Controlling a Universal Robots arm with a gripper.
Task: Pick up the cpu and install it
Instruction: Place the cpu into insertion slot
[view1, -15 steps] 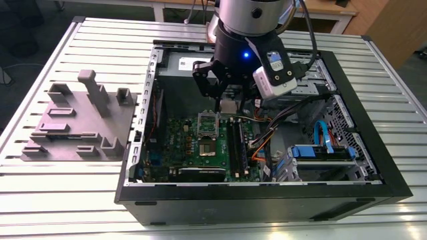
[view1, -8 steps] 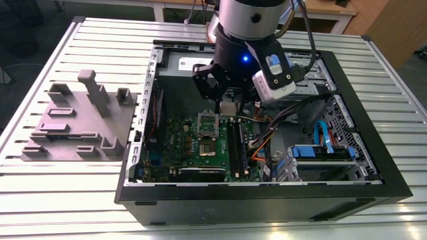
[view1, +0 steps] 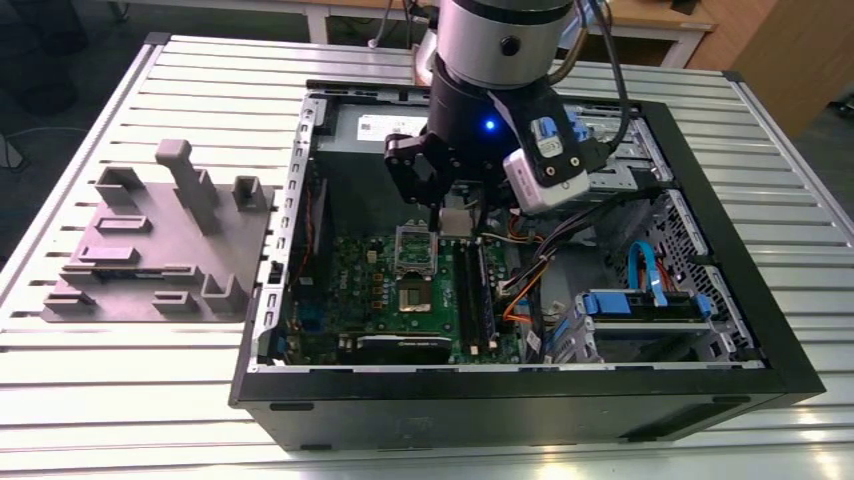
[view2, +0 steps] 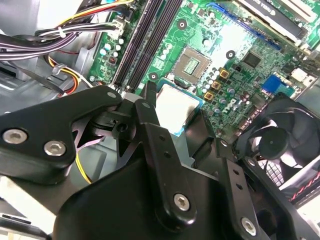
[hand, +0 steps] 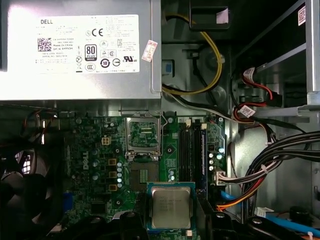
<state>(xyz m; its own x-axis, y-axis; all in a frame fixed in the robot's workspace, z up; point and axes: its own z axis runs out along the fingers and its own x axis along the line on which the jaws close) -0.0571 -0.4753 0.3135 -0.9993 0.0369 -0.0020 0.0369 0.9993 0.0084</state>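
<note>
Pinching print-topped cpu (hand: 171, 207) between jaws

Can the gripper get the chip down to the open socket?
Probably yes. The gripper holds the cpu close by the socket, whose frame is flipped open; nothing seems to lie over it.

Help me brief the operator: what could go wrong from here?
The cpu in the end effector looks offset from the open socket; lowering now could damage it or hit the memory slots. The loose cables beside the arm might snag. The raised socket frame could be clipped.
</note>
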